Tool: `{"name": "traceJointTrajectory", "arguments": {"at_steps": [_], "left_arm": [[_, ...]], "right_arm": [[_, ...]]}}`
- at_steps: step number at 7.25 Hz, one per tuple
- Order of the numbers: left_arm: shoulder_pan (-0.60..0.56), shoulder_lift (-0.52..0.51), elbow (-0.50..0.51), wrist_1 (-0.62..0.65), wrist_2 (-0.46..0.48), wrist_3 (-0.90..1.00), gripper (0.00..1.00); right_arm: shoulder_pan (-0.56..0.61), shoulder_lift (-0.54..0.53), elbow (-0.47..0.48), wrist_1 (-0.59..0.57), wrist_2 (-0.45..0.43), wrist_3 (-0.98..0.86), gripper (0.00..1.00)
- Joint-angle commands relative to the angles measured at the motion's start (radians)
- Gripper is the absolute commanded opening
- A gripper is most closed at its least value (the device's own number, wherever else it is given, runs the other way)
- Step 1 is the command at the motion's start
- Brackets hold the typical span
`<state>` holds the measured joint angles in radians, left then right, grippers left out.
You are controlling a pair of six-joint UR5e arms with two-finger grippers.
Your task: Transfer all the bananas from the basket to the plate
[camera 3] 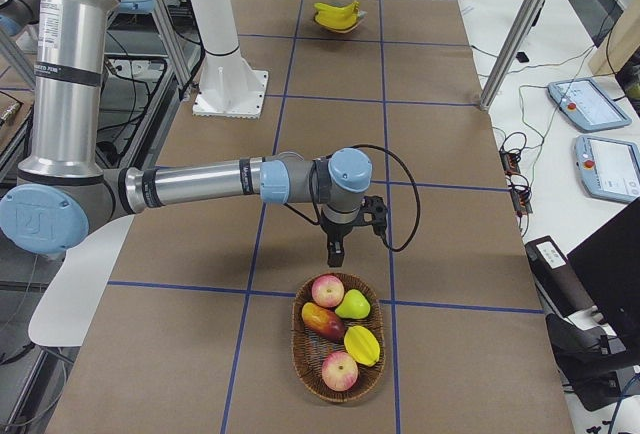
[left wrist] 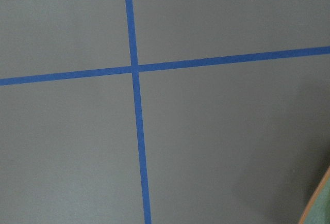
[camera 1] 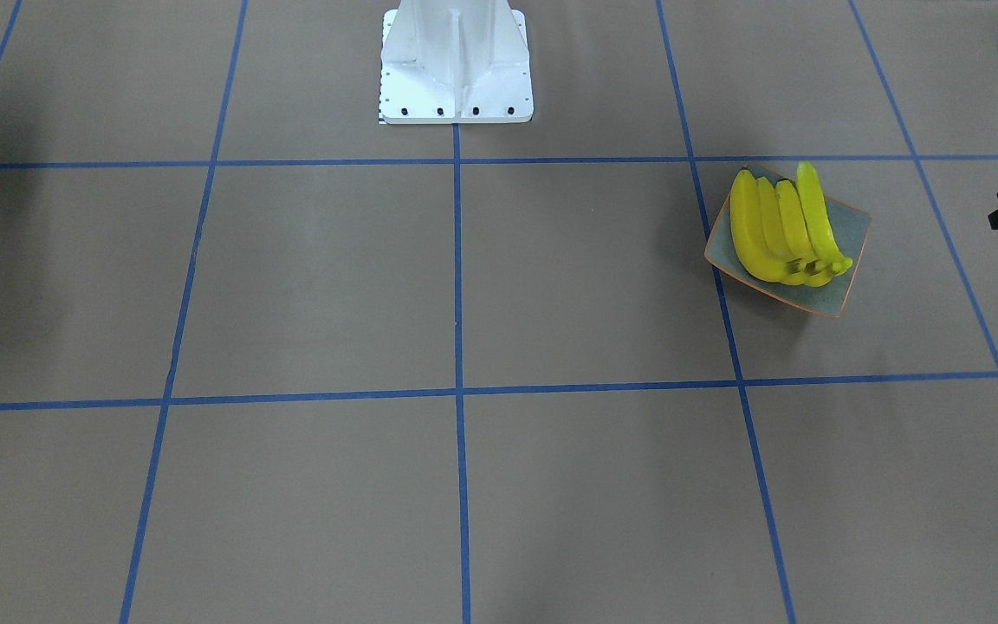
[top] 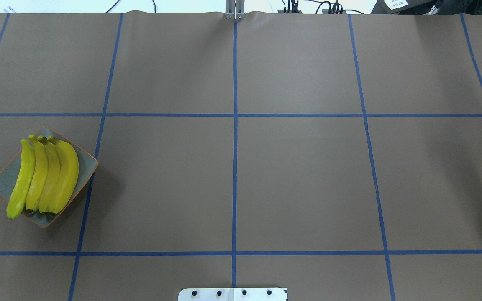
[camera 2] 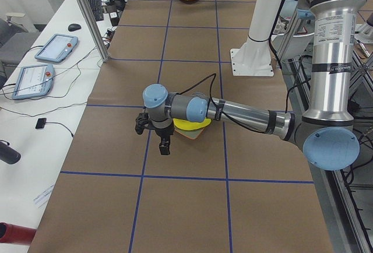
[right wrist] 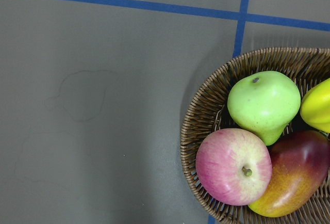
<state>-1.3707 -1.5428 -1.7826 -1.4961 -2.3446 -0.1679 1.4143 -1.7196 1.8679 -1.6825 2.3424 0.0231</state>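
Note:
Several yellow bananas (camera 1: 780, 230) lie side by side on the grey-green plate (camera 1: 850, 234), and in the overhead view the bananas (top: 44, 175) and plate (top: 86, 167) are at the left. My left gripper (camera 2: 165, 147) hangs fingers down just beyond the plate, above the table; it is open. A plate corner (left wrist: 319, 203) shows in the left wrist view. My right gripper (camera 3: 335, 252) hangs over the table just before the wicker basket (camera 3: 297, 344); it is open. No banana shows in the basket (right wrist: 206, 105).
The basket holds a green pear (right wrist: 263, 102), two red apples (right wrist: 233, 166), a mango (right wrist: 294, 177) and a yellow fruit (right wrist: 317, 105). The white robot base (camera 1: 456, 61) stands at the table's robot side. Metal posts (camera 2: 87, 14) and tablets stand on the side table.

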Motion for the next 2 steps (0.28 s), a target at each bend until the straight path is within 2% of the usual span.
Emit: {"name": "traceJointTrajectory", "arguments": {"at_steps": [1,2], "left_arm": [[-0.001,0.000,0.008,-0.003,-0.010,-0.045,1.00],[0.001,0.000,0.008,-0.004,-0.009,-0.044,1.00]], "right_arm": [[0.000,0.000,0.001,0.000,0.000,0.000,1.00],[0.000,-0.001,-0.001,0.000,0.000,0.000,1.00]]}}
